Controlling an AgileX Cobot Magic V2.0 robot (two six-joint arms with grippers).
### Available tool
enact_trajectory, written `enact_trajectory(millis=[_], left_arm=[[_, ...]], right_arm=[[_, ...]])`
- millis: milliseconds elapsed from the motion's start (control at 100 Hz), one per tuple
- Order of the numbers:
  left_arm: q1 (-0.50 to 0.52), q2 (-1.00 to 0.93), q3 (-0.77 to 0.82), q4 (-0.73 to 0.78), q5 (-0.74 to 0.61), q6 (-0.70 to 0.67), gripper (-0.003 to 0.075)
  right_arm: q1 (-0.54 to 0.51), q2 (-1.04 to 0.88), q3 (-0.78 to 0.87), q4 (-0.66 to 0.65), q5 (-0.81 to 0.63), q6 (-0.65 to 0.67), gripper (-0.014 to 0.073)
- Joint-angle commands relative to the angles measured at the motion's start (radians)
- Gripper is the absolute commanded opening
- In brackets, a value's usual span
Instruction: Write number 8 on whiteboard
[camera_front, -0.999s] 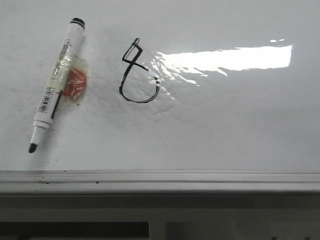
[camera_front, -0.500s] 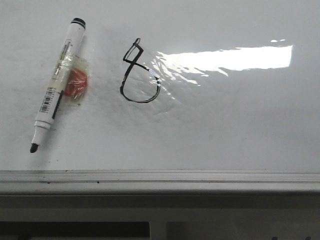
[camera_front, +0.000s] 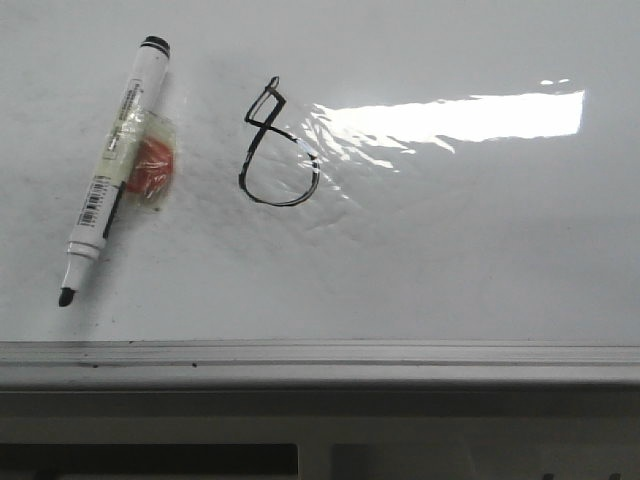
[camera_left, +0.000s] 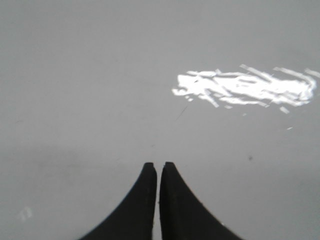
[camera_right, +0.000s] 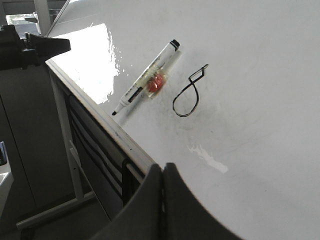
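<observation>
Nothing has really moved since the earlier frames: marker (camera_front: 112, 166) and number 8 (camera_front: 279, 145) lie where they lay, give or take a slight camera wobble. From the front, the number 8 sits on the whiteboard (camera_front: 470, 260) just at three o'clock of the marker, apart from it, with a small angular upper loop and a rounder lower loop. The marker lies uncapped, tip toward seven o'clock, with a red lump taped to its barrel. My left gripper (camera_left: 158, 165) is pressed together over bare board, holding nothing; my right gripper (camera_right: 163, 167) is pressed together too, empty, hanging near the board's frame with marker and figure well beyond it. I judge the writing done, though the lower loop looks faint on its right side; nothing seems left.
</observation>
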Motion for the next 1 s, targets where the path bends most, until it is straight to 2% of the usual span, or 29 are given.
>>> enact_trajectory(millis=[0,150,989], left_arm=[[0.03,-0.028,0.04,0.0,0.019,0.038,-0.002],[0.019,-0.028,0.04,-0.046,0.215,0.038,-0.002],[0.017,-0.028,0.038,-0.051,0.21,0.043,-0.002]], right_arm=[[-0.005,0.008,-0.027,-0.009,-0.08,0.0,-0.0063],[-0.005,0.008,-0.027,-0.009,-0.08,0.0,-0.0063],[-0.005,0.008,-0.027,-0.009,-0.08,0.0,-0.0063]])
